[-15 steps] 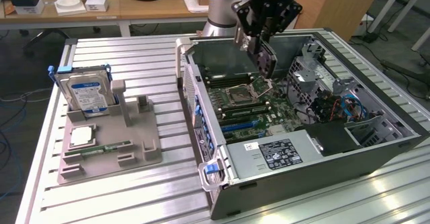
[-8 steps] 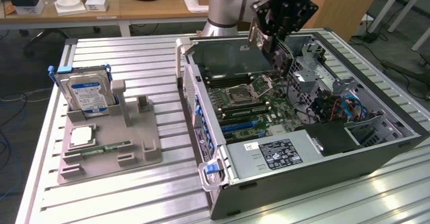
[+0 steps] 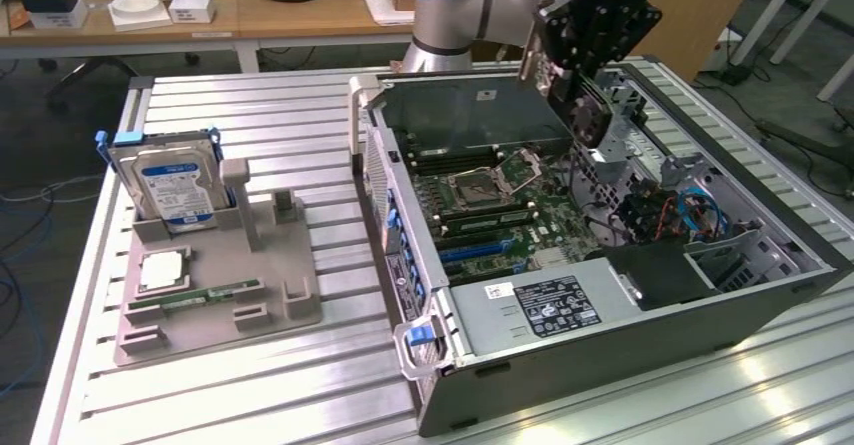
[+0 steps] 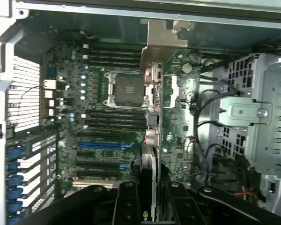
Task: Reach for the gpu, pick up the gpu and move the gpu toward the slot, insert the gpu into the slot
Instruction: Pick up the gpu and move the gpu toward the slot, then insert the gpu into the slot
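My gripper [image 3: 571,70] hangs over the far side of the open computer case [image 3: 601,355] and is shut on the gpu [image 3: 589,113]. The gpu is a dark card held on edge above the motherboard [image 3: 514,215], with its silvery bracket at one end. In the wrist view the gpu [image 4: 152,136] runs edge-on from between the black fingers [image 4: 126,201] of the gripper [image 4: 152,204], and its metal bracket [image 4: 163,40] is at the far end. The expansion slots, one of them blue [image 4: 100,145], lie on the board beside the card's line and apart from it.
A grey holder [image 3: 220,275] on the slatted table carries the blue-labelled hard drive [image 3: 174,190], a processor [image 3: 158,268] and a green memory stick [image 3: 200,295]. Inside the case are the processor socket [image 3: 478,187], the power supply [image 3: 534,310], the drive cage [image 4: 257,117] and loose cables [image 3: 681,215].
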You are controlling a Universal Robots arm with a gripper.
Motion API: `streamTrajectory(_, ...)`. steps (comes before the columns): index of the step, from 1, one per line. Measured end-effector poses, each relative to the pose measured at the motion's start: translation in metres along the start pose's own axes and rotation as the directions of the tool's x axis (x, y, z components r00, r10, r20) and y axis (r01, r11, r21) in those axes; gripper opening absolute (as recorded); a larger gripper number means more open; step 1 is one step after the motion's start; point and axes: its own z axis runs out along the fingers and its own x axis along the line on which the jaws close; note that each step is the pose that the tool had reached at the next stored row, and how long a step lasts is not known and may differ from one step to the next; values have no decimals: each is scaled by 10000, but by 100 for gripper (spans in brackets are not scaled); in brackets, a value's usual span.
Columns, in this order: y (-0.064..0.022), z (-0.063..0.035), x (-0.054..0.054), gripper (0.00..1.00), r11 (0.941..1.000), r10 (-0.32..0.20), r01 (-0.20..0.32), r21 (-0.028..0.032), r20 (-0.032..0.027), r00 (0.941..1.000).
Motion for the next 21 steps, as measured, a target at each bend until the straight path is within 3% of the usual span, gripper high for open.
streamTrajectory(3, -3, 3, -104, 26, 10000, -1, 1, -11, 0, 10000)
streamTrajectory(9, -4, 4, -116, 26, 10000, -4, 4, -11, 1, 10000)
streamTrajectory(13, -3, 5, -117, 26, 9981, -614, 614, -25, 3, 9981)
streamTrajectory(17, -4, 7, -117, 26, 9910, -1337, 1337, -39, 5, 9910)
streamTrajectory(21, -4, 10, -117, 26, 9787, -2051, 2051, -55, 10, 9787)
